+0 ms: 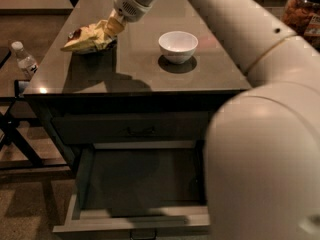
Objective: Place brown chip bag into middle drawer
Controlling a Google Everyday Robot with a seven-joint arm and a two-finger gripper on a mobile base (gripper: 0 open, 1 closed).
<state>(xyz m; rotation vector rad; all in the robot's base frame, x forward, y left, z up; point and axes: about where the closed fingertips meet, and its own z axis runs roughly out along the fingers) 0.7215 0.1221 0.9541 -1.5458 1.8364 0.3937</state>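
Brown chip bag (89,37) sits over the far left part of the table (135,76), close to the left edge, crumpled, with its dark end pointing left and its pale yellow end drawn up toward the right. That right end is pinched in the gripper (113,27), which reaches down from above with its fingers clamped on the bag; whether the bag's left end touches the tabletop cannot be told, though a dark shadow lies just in front of it. A white bowl (178,45) stands upright near the table's middle, well apart from the bag. Below the front edge the top drawer (135,129) is closed, and under it the middle drawer (140,184) is pulled out, its grey interior bare. A water bottle (23,59) stands beyond the left edge, lower down. A jar of brown snacks (301,13) shows at the far right, behind the robot's arm (260,134).
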